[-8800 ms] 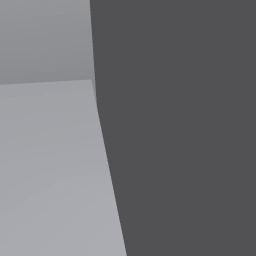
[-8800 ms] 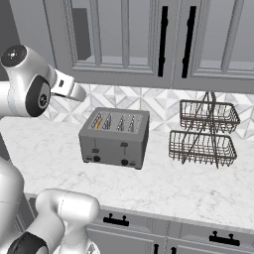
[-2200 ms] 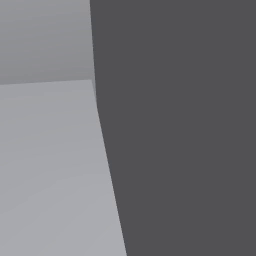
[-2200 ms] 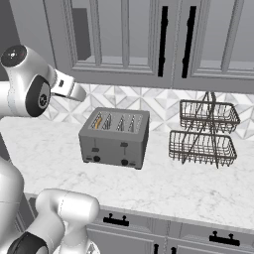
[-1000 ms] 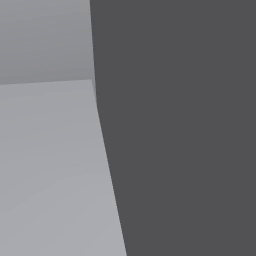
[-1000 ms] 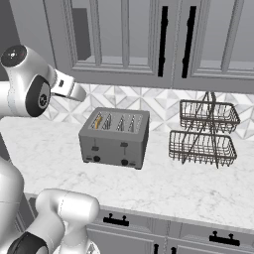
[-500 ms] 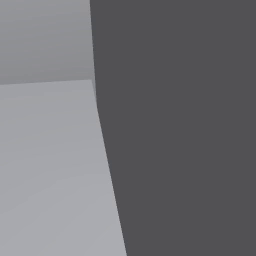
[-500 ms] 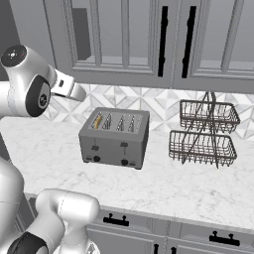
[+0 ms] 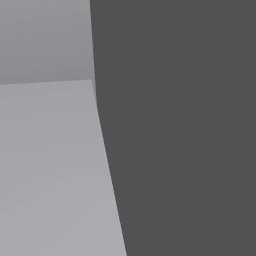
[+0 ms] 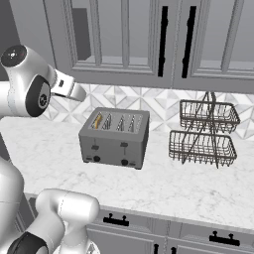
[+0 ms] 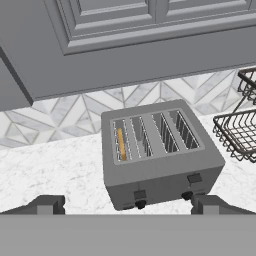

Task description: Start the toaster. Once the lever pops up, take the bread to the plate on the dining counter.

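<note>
Bread in toaster, fingers spread wide
Bread [image 11: 121,144] stands on edge in the toaster's [image 11: 160,155] 9 o'clock slot, long axis front-to-back; gripper [image 11: 127,205] holds nothing.

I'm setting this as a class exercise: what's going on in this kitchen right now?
The robot arm's gripper hangs open above and in front of the toaster on the marble counter, touching nothing. A bread slice sits in the leftmost slot. The left lever is partway down, so toasting has started. A wire basket rack stands to the right.

We see bare counter [image 10: 173,188] at lower centre before the toaster [image 10: 115,137]; the wire rack [image 10: 204,133] blocks the right.
</note>
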